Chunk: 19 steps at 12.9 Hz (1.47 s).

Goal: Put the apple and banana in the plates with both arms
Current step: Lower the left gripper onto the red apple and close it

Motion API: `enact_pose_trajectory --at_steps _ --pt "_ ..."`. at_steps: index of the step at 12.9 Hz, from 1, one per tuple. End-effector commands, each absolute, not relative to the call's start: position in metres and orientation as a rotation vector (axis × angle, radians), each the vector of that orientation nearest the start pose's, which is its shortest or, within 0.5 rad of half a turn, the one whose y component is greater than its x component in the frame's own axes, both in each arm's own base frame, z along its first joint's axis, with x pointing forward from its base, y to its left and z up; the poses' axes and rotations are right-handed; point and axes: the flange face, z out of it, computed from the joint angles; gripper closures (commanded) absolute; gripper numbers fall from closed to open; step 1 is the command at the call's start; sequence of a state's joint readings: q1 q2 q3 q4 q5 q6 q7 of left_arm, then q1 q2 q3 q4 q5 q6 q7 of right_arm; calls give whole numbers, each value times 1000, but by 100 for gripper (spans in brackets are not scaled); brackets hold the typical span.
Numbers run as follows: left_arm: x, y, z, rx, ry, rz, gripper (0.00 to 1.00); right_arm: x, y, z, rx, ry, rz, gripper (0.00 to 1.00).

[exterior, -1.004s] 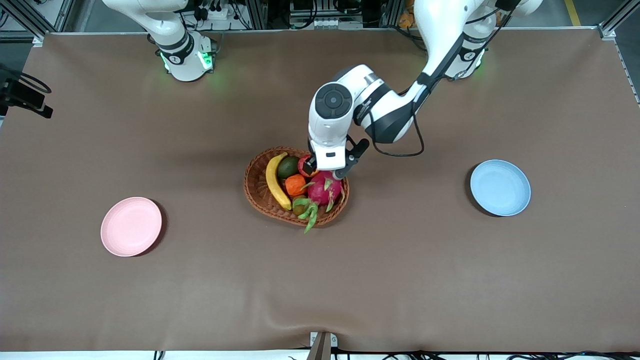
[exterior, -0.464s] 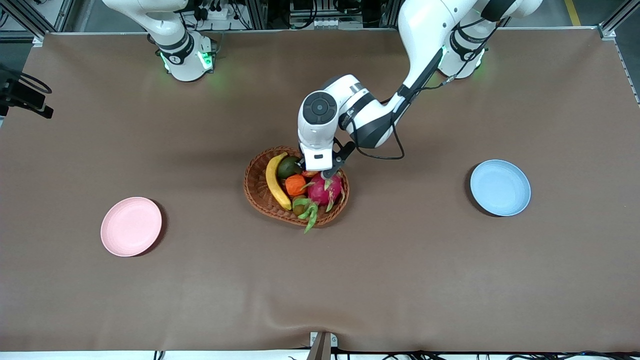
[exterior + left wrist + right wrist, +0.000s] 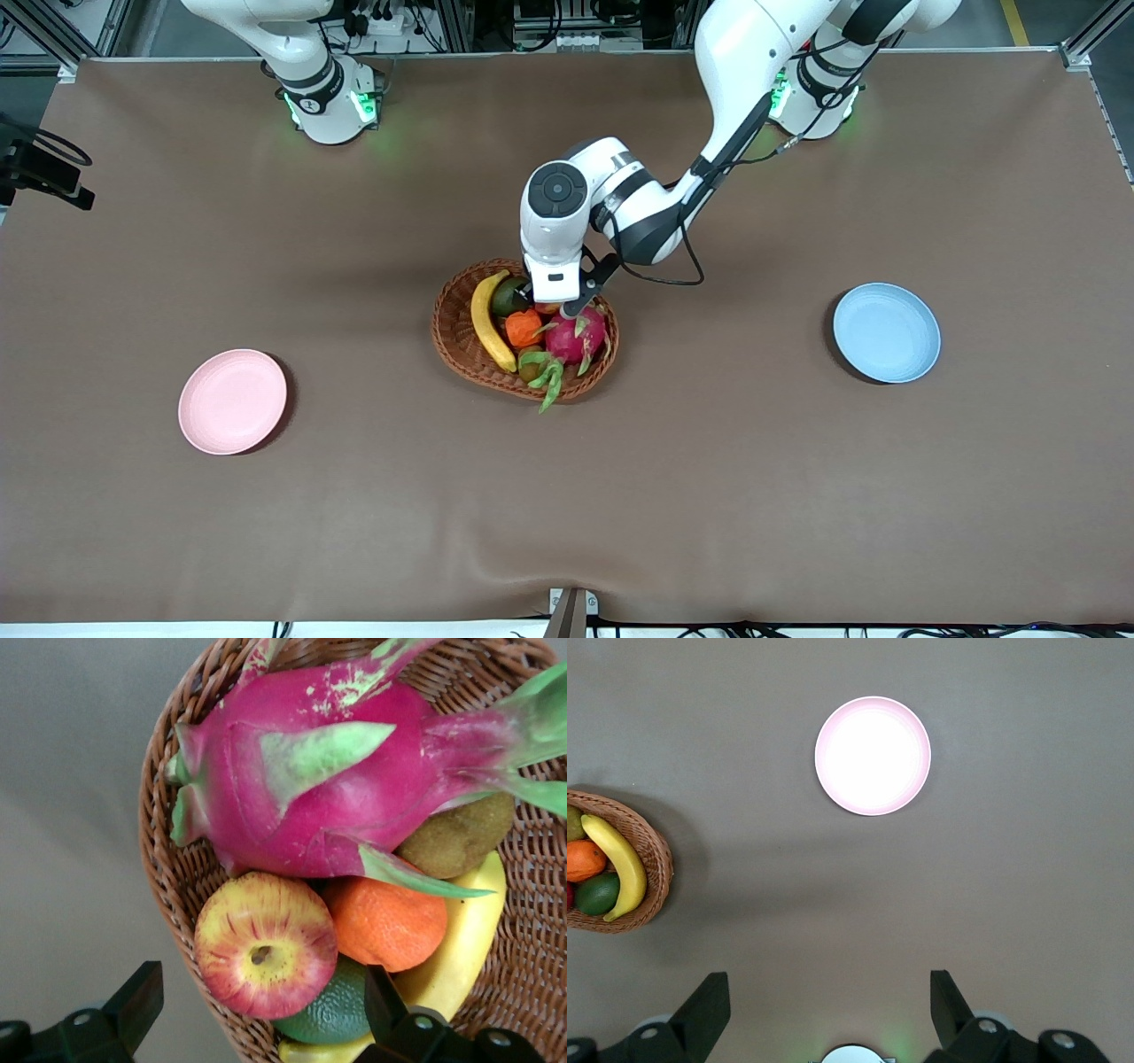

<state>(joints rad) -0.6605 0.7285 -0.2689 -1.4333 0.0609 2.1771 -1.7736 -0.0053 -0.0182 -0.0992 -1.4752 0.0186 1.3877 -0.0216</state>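
The red and yellow apple (image 3: pixel 265 944) lies at the rim of the wicker basket (image 3: pixel 441 330), against the pink dragon fruit (image 3: pixel 328 780). My left gripper (image 3: pixel 551 304) is open low over the apple, with one finger (image 3: pixel 135 1005) outside the basket rim and the other over the green fruit. In the front view the gripper hides most of the apple. The banana (image 3: pixel 485 321) lies along the basket's edge toward the right arm's end. The pink plate (image 3: pixel 232 400) and the blue plate (image 3: pixel 886 332) are empty. My right gripper (image 3: pixel 828 992) is open, high over the table, and the right arm waits.
The basket also holds a tangerine (image 3: pixel 523 327), a dark green fruit (image 3: pixel 509 296) and a brown kiwi (image 3: pixel 456 837). The right wrist view shows the pink plate (image 3: pixel 873 756) and the basket (image 3: pixel 656 870) with the banana (image 3: pixel 616 865). A brown cloth covers the table.
My left gripper has moved toward the right arm's end and lowered over the apple, which showed beside it a second ago and is now mostly covered. The fruit and plates have not moved.
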Motion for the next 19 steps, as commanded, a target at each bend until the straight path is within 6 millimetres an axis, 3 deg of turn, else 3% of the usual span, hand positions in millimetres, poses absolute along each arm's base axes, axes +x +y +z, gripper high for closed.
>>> enact_pose_trajectory --at_steps 1,16,17,19 --pt "469 -566 270 -2904 -1385 143 0 529 -51 667 -3106 139 107 0" --pt "468 -563 241 -2861 -1384 134 0 529 -52 666 -3109 142 110 0" --pt "469 -562 241 -2858 -1386 136 2 529 -51 666 -3108 139 112 0" --pt "469 -562 240 -2857 -1390 139 34 529 -51 666 -3108 139 112 0"
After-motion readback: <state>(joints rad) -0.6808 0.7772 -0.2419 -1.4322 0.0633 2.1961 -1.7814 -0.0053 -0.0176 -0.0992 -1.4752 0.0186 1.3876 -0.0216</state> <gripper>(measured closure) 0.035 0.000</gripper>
